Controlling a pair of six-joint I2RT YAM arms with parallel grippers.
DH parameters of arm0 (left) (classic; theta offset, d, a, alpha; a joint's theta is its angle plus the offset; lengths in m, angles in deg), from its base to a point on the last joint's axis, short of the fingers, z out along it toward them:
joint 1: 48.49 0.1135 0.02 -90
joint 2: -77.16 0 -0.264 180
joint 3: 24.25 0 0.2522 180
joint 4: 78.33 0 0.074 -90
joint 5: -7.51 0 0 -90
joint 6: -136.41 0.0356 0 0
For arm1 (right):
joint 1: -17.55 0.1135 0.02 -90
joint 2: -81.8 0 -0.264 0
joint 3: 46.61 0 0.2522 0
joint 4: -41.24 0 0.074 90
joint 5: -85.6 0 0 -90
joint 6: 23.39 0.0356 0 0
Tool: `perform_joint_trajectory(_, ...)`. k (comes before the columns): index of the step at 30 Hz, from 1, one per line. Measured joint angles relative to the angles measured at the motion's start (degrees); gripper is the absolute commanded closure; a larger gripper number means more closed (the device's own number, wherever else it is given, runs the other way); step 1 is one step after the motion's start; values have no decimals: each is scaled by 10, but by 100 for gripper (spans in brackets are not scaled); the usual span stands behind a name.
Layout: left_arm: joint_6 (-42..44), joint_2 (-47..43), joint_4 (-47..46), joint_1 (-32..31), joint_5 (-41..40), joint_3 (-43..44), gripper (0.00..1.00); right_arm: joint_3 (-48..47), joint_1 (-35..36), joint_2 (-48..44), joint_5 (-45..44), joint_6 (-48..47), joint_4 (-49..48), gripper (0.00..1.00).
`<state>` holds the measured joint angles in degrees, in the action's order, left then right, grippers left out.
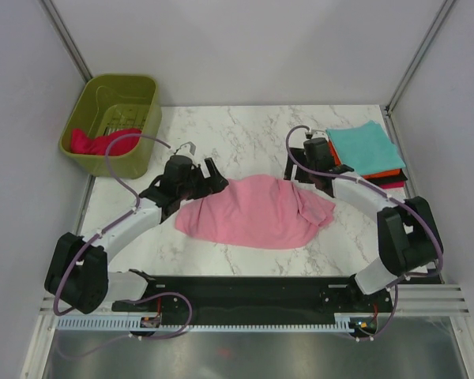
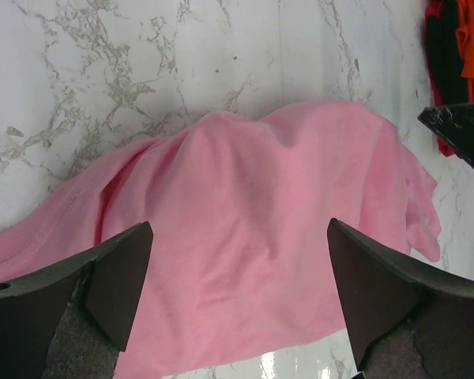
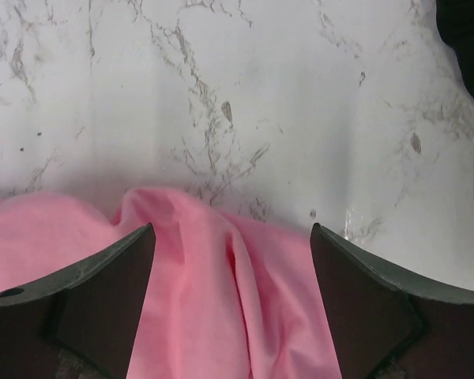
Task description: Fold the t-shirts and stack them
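You have the pink shirt lying crosswise, one end beneath the spread left jaws, the other beneath the spread right jaws, the right pair nearer, neither pinching.

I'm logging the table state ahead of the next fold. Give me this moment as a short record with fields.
pink t-shirt: unfolded, rumpled, mid-table
left hand: open, above the shirt's left part
right hand: open, over the shirt's right edge
folded stack: far right corner, teal on top
basket: far left corner
red t-shirt: bunched inside the basket
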<state>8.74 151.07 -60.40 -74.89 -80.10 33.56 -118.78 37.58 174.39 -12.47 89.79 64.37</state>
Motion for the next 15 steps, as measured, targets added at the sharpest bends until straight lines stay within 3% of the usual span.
perform_joint_trajectory(6,6,19,1,-1,12,11,0,67,14,-47,17,10,-25,13)
perform_joint_trajectory(10,14,21,5,-1,20,15,0,70,30,-16,20,10,-32,24)
perform_joint_trajectory(11,16,21,7,-1,22,17,0,68,35,-6,21,10,-33,41)
perform_joint_trajectory(13,19,21,11,-1,22,21,0,63,42,17,25,5,-32,62)
perform_joint_trajectory(14,21,21,14,-1,23,24,0,59,47,24,25,5,-30,80)
perform_joint_trajectory(15,23,21,16,-1,22,26,0,56,51,29,25,2,-29,88)
